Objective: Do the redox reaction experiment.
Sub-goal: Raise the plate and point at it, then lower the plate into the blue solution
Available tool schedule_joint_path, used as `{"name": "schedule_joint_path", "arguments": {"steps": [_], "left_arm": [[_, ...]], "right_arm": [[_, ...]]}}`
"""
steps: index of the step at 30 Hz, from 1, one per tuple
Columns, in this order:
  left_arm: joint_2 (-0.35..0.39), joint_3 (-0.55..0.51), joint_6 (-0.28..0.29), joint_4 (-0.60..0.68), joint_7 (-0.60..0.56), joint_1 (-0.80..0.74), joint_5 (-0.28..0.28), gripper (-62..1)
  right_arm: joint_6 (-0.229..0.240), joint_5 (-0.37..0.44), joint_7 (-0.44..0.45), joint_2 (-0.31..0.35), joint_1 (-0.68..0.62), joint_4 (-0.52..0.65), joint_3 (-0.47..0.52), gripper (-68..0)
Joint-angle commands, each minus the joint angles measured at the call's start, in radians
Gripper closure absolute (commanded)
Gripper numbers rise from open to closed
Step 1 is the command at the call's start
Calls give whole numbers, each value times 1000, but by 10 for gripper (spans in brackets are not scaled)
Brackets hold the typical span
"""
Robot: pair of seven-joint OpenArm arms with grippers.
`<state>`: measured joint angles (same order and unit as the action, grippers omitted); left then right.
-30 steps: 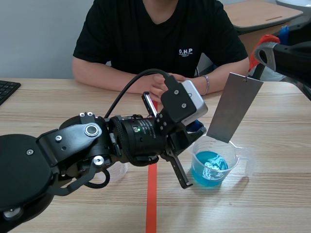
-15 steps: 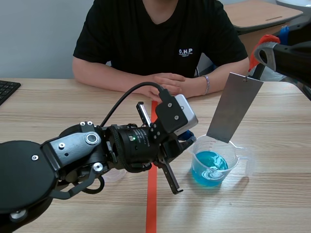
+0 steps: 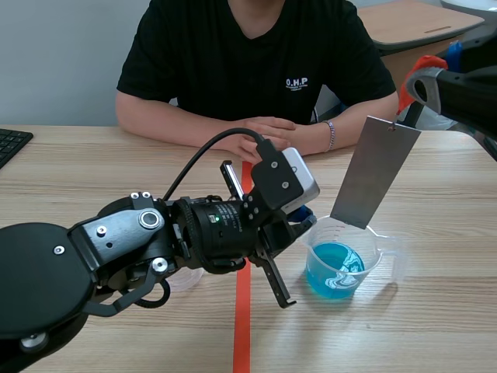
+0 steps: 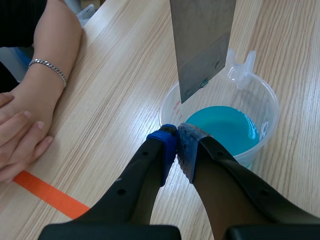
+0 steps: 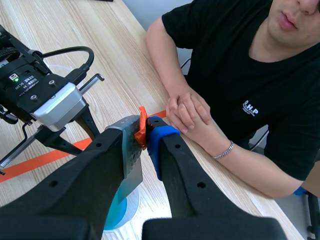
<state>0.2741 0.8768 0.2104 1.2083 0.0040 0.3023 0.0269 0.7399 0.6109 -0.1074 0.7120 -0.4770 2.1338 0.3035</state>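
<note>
At the wooden table (image 3: 435,326), we see the right gripper (image 5: 146,131) clenched just above a grey metal plate (image 3: 374,172), which hangs tilted over a clear plastic beaker (image 3: 386,252) part-filled with blue liquid (image 3: 334,273). An orange-red scrap (image 5: 142,123) sits between the pads at the grip; we cannot make out how it joins the plate. The plate's lower edge hangs at the beaker's rim, above the liquid. Whether it touches the rim is unclear.

The left gripper (image 4: 177,145) is closed on nothing, its pads meeting just beside the beaker's near wall. In the scene view the left arm covers most of its own fingers and part of the orange tape line (image 3: 243,326). A clear round vessel (image 3: 186,278) shows only as a sliver beneath that arm.

Across the table a person (image 3: 256,54) in a black shirt is cut off at the neck, hands (image 3: 268,134) folded on the wood. A keyboard (image 3: 12,144) is clipped by the frame's edge.
</note>
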Motion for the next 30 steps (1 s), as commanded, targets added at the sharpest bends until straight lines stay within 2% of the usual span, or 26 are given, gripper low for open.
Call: {"name": "schedule_joint_path", "arguments": {"steps": [1,9,13,23,30], "left_arm": [[-11,0,-5,23,-13,14,6,-43],[0,0,-5,23,-14,13,15,-43],[37,0,-5,45,-21,0,44,-43],[245,-97,-17,282,-37,-168,44,-43],[403,-277,-45,449,-50,-405,44,-43]], "right_arm": [[6,11,16,13,9,14,3,-15],[6,11,15,13,9,14,3,-15],[6,11,15,13,9,14,3,-15],[6,10,4,13,8,14,3,-15],[6,6,1,13,8,12,-2,-15]]}}
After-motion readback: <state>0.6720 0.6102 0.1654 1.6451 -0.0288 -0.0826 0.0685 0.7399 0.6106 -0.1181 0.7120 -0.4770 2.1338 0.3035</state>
